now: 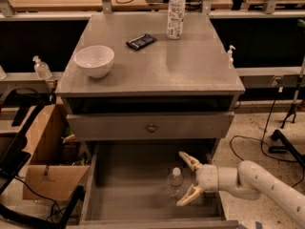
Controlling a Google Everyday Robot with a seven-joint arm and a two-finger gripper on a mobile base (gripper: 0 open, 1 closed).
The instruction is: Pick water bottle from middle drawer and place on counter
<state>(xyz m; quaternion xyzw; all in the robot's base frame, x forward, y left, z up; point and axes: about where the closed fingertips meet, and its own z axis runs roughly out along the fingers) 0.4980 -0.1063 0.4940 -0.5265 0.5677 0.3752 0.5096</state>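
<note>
Standing upright in the lower centre of the frame I see the small clear ribbed plastic water bottle (175, 184), white cap up, no label. It sits on the plain flat floor of the wide grey wooden middle drawer (124, 180), which is open, and it is nearer the right wall than the left. The cream two-finger gripper (183, 179) reaches in from the lower right on its white arm (267, 187). Its fingers are spread wide and hold nothing: one tip beyond the bottle, one on the near side, the bottle at the mouth of the gap. I cannot tell whether either finger touches it.

Just above is a shallower grey drawer front (109, 127) with a small round knob, closed. Higher up, the broad grey wooden counter (190, 66) carries a round white bowl (94, 60) at left, a dark flat packet (140, 41) and a labelled clear bottle (176, 14) toward the back. A brown cardboard box (45, 156) is on the floor, lower left.
</note>
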